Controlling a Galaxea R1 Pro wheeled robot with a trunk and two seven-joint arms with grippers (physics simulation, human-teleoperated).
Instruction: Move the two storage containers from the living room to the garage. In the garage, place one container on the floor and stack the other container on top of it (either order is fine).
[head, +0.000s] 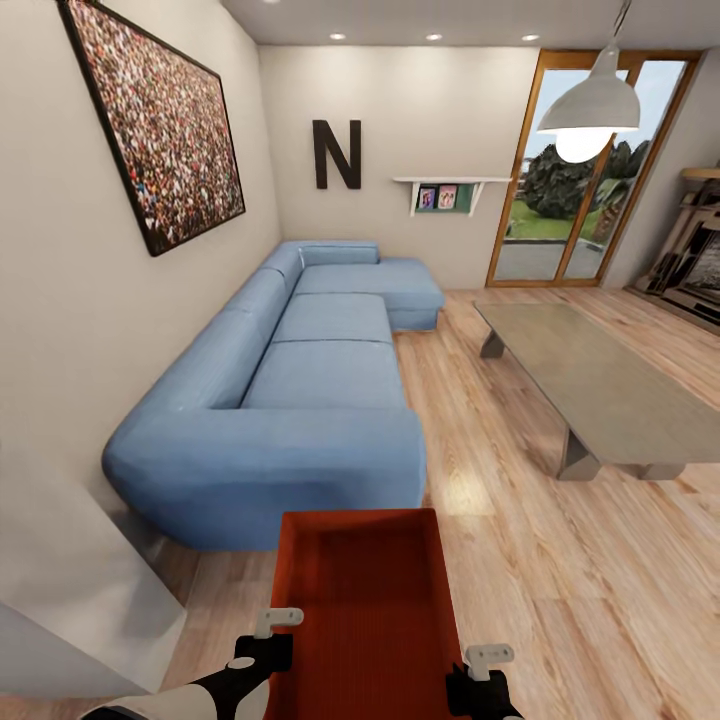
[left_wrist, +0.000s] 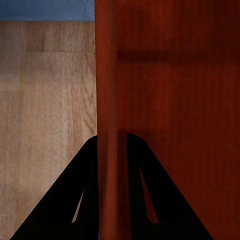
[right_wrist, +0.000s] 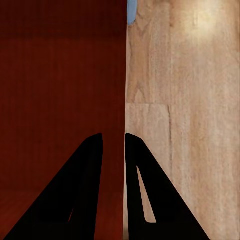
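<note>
One storage container (head: 362, 610), orange-red and open-topped, sits at six o'clock in the head view, held up between both arms above the wood-plank floor (head: 560, 590). Its far end lies just short of the blue sofa (head: 300, 400), whose near arm stands at about twelve o'clock from the bin. The left claw (head: 268, 640) grips the bin's left long wall; in the left wrist view its two dark fingers (left_wrist: 60, 210) straddle that wall (left_wrist: 107, 125), one inside and one outside, closed narrow on it. The right claw (head: 482, 672) does the same on the right wall, and the right wrist view shows its fingers (right_wrist: 160, 200) pinching the thin wall edge (right_wrist: 123, 100), red interior to one side and floor planks to the other. At two o'clock from the bin stands the grey low tabletop (head: 600, 385). Beyond it, at one o'clock, are wood-framed glass doors (head: 590, 170) and a white hanging lamp (head: 590, 105).
</note>
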